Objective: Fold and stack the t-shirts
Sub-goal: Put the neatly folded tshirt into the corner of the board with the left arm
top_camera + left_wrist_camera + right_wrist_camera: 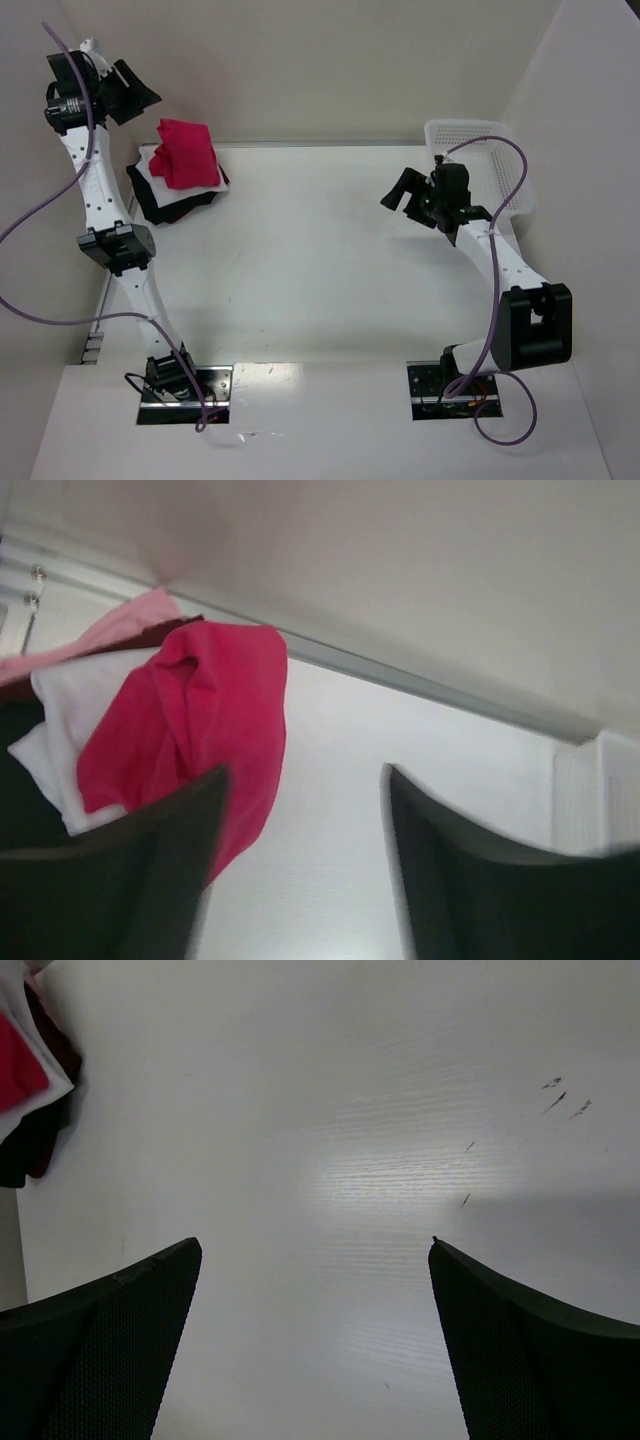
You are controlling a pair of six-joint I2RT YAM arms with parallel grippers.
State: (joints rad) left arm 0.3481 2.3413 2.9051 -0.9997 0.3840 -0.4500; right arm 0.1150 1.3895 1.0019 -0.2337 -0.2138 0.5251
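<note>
Sitting upper left in the top view, the red t-shirt [187,152] tops the white t-shirt [150,172] and black t-shirt [160,206] on the table [320,270], while the left wrist view shows the left gripper [138,88] parted, holding nothing, and the right wrist view shows the right gripper [400,198] spread wide above the table.

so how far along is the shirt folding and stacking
Done, by the look of it: the red t-shirt lies on the white t-shirt, which lies on the black t-shirt, one pile at the far left of the table. In hand: nothing; the left gripper and right gripper are both open and empty. Left: perhaps neatening the red one, which looks rumpled; no loose shirt shows elsewhere.
</note>
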